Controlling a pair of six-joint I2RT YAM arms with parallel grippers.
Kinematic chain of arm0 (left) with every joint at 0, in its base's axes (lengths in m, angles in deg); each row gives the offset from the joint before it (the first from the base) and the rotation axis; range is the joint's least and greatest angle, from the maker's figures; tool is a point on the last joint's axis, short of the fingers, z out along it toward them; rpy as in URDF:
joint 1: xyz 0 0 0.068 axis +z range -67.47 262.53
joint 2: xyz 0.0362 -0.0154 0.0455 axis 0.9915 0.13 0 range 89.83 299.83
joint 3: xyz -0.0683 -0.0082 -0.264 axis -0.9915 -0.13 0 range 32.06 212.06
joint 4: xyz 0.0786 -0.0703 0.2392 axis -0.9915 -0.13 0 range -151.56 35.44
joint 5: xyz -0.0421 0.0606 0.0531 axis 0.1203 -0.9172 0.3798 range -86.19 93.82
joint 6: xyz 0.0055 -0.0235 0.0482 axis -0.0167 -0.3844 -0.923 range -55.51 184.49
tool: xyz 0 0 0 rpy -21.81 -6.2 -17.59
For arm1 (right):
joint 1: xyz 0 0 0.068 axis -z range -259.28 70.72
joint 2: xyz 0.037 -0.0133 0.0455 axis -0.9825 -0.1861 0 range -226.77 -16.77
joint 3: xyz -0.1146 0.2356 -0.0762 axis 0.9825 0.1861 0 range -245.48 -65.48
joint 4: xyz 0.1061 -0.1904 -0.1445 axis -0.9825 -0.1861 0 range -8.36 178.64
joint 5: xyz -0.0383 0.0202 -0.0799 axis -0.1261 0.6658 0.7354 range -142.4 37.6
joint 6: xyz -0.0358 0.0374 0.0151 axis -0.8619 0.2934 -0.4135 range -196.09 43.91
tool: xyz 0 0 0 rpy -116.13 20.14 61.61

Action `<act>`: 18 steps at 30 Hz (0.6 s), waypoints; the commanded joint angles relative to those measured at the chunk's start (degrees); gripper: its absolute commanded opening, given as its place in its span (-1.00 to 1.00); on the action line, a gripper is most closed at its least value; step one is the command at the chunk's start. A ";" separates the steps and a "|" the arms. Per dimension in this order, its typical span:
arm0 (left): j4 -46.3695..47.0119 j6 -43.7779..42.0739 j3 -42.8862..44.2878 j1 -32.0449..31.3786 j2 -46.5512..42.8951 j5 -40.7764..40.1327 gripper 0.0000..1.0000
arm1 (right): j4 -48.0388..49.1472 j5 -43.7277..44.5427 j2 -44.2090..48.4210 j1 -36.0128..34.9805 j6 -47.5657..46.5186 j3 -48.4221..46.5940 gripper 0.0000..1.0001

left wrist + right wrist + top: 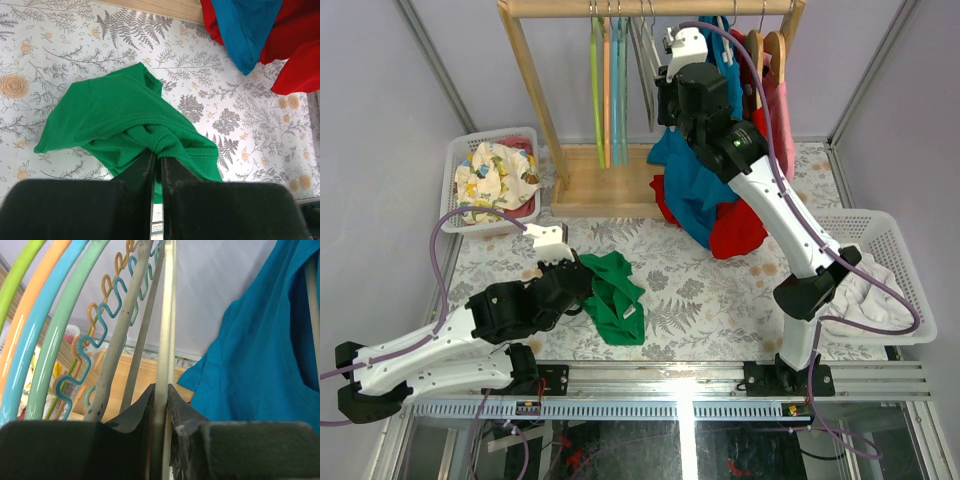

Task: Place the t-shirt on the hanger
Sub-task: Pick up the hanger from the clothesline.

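Note:
The green t-shirt hangs crumpled over the floral table near the front centre. My left gripper is shut on its collar; in the left wrist view the ribbed collar is pinched between the black fingers and the rest of the shirt spreads to the left. My right gripper is up at the clothes rack, shut on the pale beige hanger; its thin arm runs straight up from between the jaws in the right wrist view. In the top view the hanger hangs on the rail.
A wooden rack holds green, orange and blue hangers plus blue and red garments. A white basket with clothes stands at the left, another basket at the right.

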 commanded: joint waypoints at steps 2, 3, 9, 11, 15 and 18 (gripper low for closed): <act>0.19 -0.26 2.63 0.43 -0.43 -2.47 -1.00 | 3.71 0.18 0.67 0.86 -0.91 -1.41 -0.79; 0.09 -0.26 2.72 0.46 -0.35 -2.57 -1.00 | 3.93 0.28 0.76 0.92 -1.13 -1.19 -0.82; 0.03 -0.34 2.92 0.44 0.18 -2.87 -1.00 | 5.16 3.07 2.73 0.94 -2.17 -0.13 -1.00; 0.09 -0.35 3.01 0.42 0.36 -2.85 -1.00 | 5.47 3.89 3.49 0.90 -2.42 0.07 -1.00; 0.18 -0.37 2.95 0.37 0.46 -2.81 -1.00 | 6.81 4.58 5.96 0.93 -2.57 2.13 -1.00; 0.17 -0.27 2.77 0.39 0.40 -2.85 -1.00 | 8.66 4.70 8.03 0.96 -2.80 4.11 -1.00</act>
